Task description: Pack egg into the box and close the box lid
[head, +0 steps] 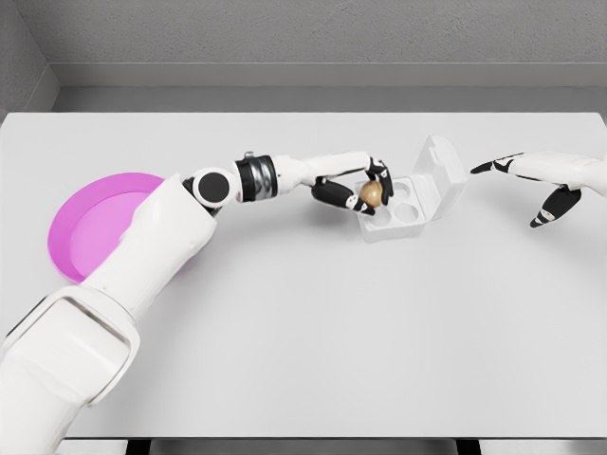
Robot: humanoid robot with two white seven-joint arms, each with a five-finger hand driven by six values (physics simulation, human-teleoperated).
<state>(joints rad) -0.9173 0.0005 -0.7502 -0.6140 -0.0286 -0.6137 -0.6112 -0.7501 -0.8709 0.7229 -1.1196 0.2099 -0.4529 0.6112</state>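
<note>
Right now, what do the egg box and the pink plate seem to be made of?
This is a simulator render, so these are guesses. Egg box: looks like white moulded plastic, matte, with round cups and a hinged lid standing open. Pink plate: smooth, uniform magenta with a raised rim and soft sheen, plastic or glazed ceramic; the look leaves it open.

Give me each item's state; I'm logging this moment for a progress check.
egg: held in the left hand, over the box's near-left cup.
box: lid open, tilted back; other cups empty.
left hand: shut on the egg.
right hand: open, holding nothing.
pink plate: empty.
</note>
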